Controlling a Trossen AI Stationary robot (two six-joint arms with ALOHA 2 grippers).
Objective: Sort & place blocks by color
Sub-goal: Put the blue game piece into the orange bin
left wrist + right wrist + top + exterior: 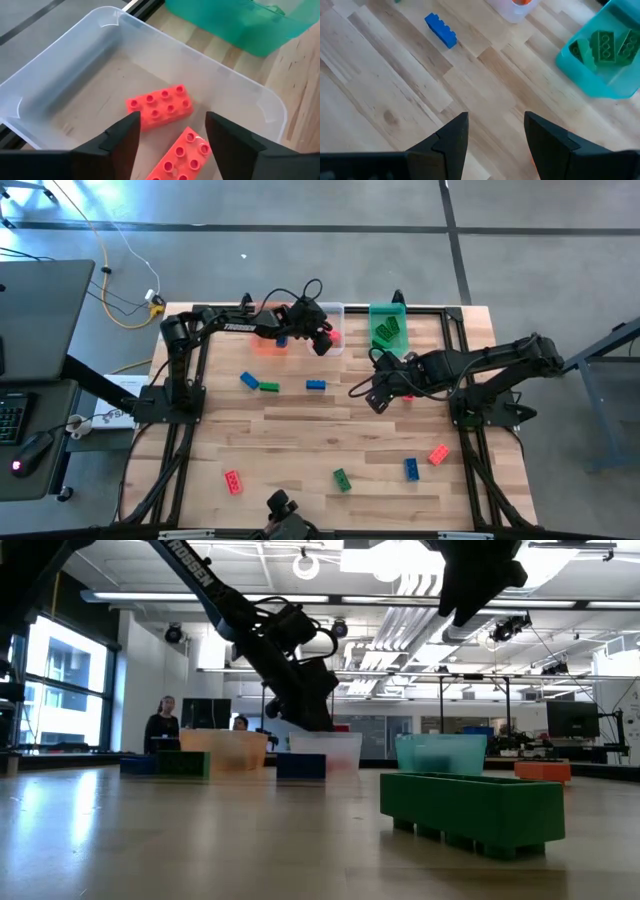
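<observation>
My left gripper (322,340) hangs open over the clear bin (338,308). In the left wrist view its fingers (172,119) stand apart above two red blocks on the bin's floor: one (160,105) lies flat, the other (182,156) lies below the gap, touching neither finger. My right gripper (378,395) is open and empty over bare table near the green bin (388,310); the right wrist view (496,117) shows wood between its fingers. A red block (408,395) lies just beside it. Loose blocks lie on the table: blue (249,380), green (269,387), blue (315,385).
The orange bin (268,345) stands left of the clear bin. The green bin holds several green blocks (602,45). Near the front edge lie a red block (233,481), a green one (342,479), a blue one (411,469) and a red one (438,454). People (160,725) stand beyond the table.
</observation>
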